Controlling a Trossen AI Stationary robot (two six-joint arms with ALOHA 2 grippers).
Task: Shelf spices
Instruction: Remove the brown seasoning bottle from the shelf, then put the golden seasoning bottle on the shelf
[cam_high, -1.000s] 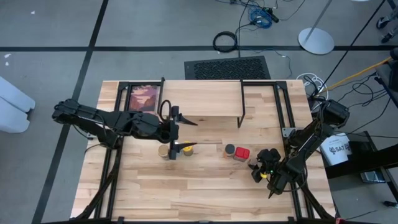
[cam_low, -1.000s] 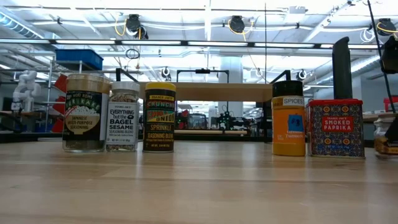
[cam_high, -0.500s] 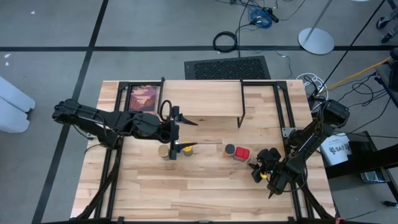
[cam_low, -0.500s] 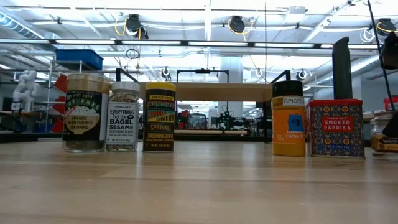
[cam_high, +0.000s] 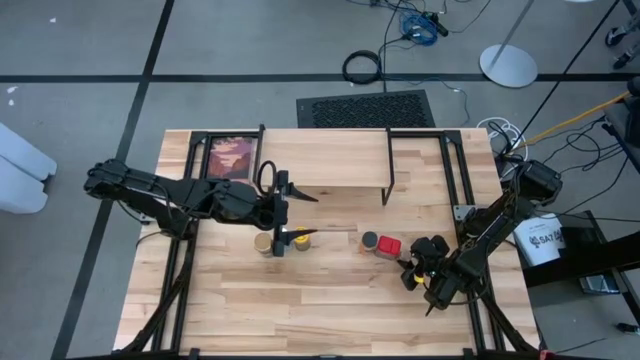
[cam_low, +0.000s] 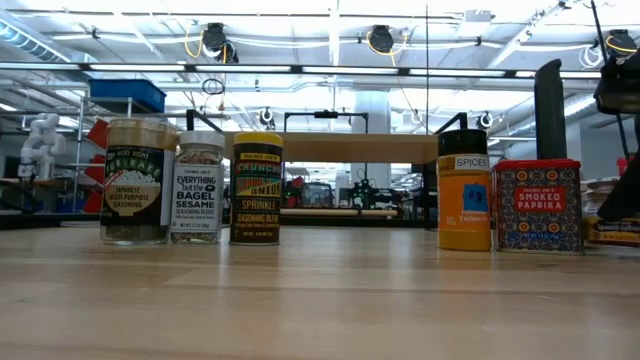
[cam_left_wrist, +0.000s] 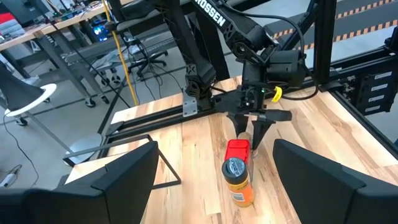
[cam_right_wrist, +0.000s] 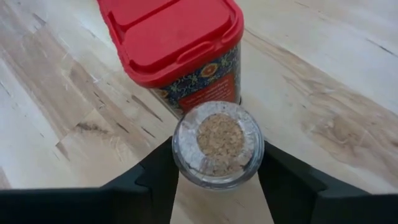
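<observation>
Left arm: reaches in from the table's left side, its left claw (cam_high: 290, 213) hovering above the left group of jars with its fingers spread wide and nothing between them.
Framed picture (cam_high: 231, 158): lies flat at the table's far left corner, beside the shelf.
Table (cam_high: 330, 300): light wooden top carrying all the spices and the shelf.
Shelf (cam_high: 325, 160): narrow light-wood plank on thin black legs at the far side of the table; no jar stands on it.
Left group, low view: tan jar (cam_low: 138, 181), white-lidded jar (cam_low: 198, 187) and yellow-lidded jar (cam_low: 257, 188) stand upright side by side on the table, in front of the shelf.
Orange jar (cam_low: 464, 190): dark-lidded, upright, just left of the red box and nearly touching it.
Red box (cam_right_wrist: 176, 46): red-lidded tin, upright on the table near the right side.
Small glass jar (cam_right_wrist: 217, 144): sits just beside the red box, between the two dark fingers of the right claw.
Right claw (cam_high: 414, 266): low over the table at the right, its fingers partly closed and pressing on both sides of the small glass jar.
</observation>
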